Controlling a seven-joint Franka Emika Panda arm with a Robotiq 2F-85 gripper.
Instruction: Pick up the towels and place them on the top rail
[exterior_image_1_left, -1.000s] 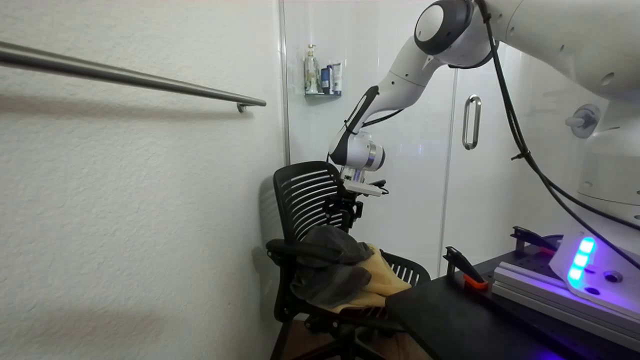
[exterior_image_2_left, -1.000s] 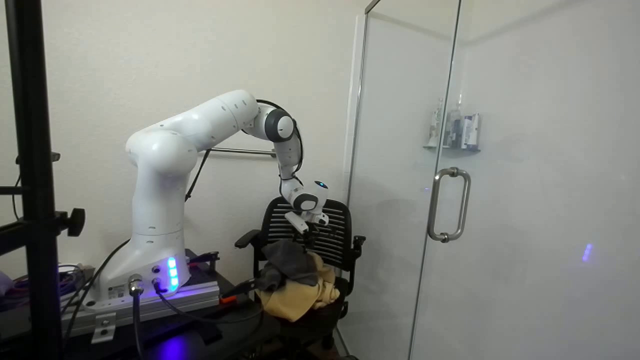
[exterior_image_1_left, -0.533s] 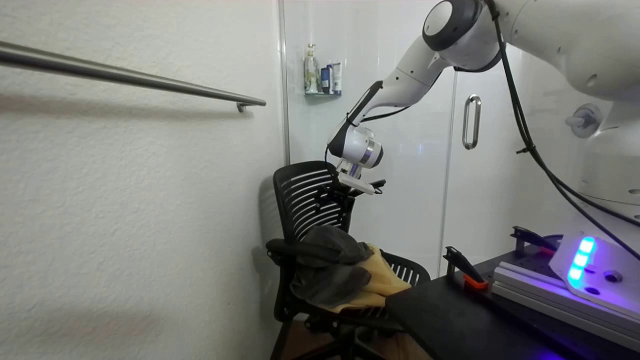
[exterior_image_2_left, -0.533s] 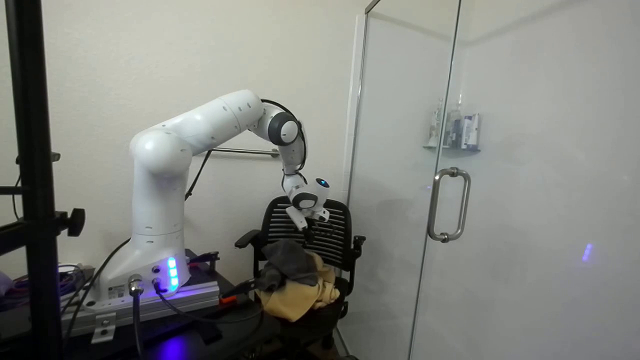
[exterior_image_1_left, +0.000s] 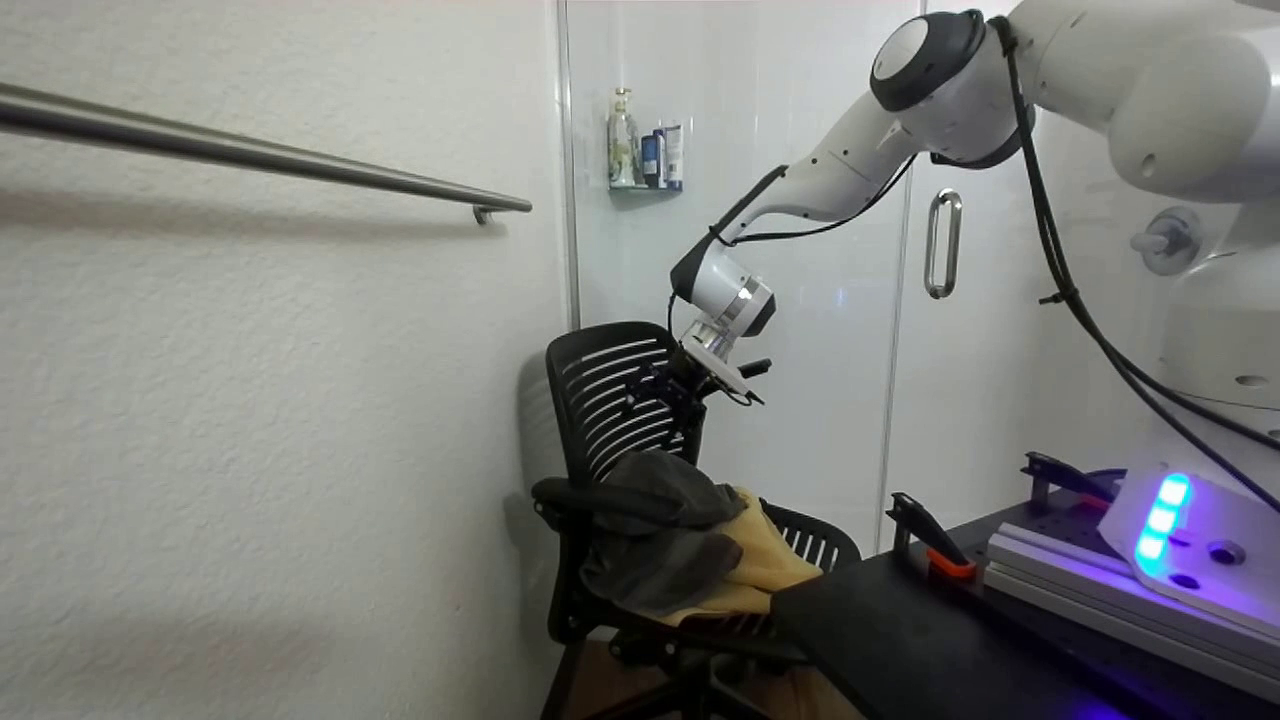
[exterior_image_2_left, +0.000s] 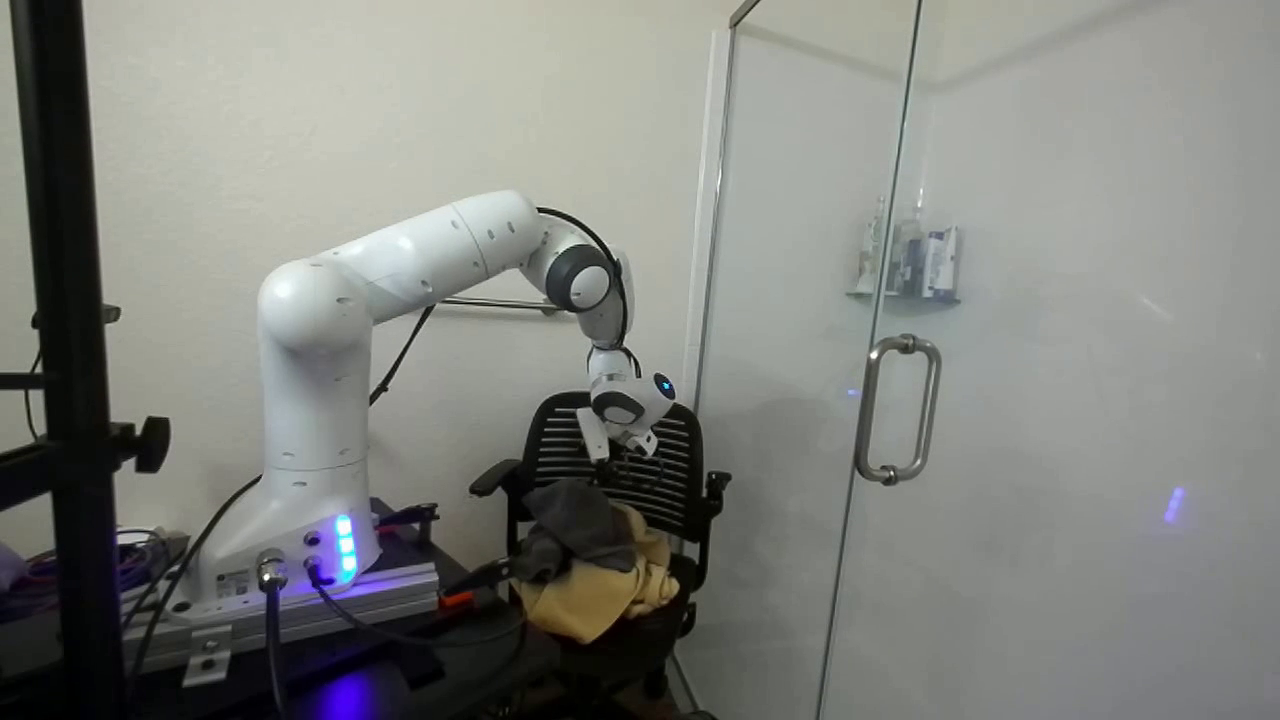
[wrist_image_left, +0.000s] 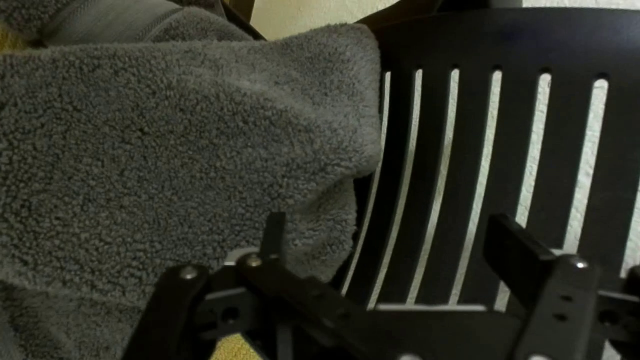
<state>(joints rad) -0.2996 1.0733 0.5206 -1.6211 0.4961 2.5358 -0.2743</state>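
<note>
Toiletries (exterior_image_1_left: 652, 160) stand upright on a small shelf (exterior_image_1_left: 646, 189)

1 gray towel (exterior_image_2_left: 580, 525) and 1 yellow towel (exterior_image_2_left: 588, 603) make 2 towels. There is also 1 chair (exterior_image_2_left: 682, 475) with 2 armrests (exterior_image_2_left: 495, 478), 1 rail (exterior_image_1_left: 270, 157), 1 robot arm (exterior_image_2_left: 425, 252), 1 gripper (wrist_image_left: 392, 240) with 2 fingers (wrist_image_left: 515, 257), 1 desk (exterior_image_1_left: 880, 620), 2 clamps (exterior_image_1_left: 928, 528), 1 door handle (exterior_image_2_left: 866, 415) and 1 shelf (exterior_image_1_left: 642, 189).

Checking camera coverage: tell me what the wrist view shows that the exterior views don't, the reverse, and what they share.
Only the wrist view clearly shows the fluffy texture of the gray towel and the open gripper. Only the exterior views show the rail, bottles, door handle and table. Shared: the gray towel, yellow towel, gripper and chair back.
</note>
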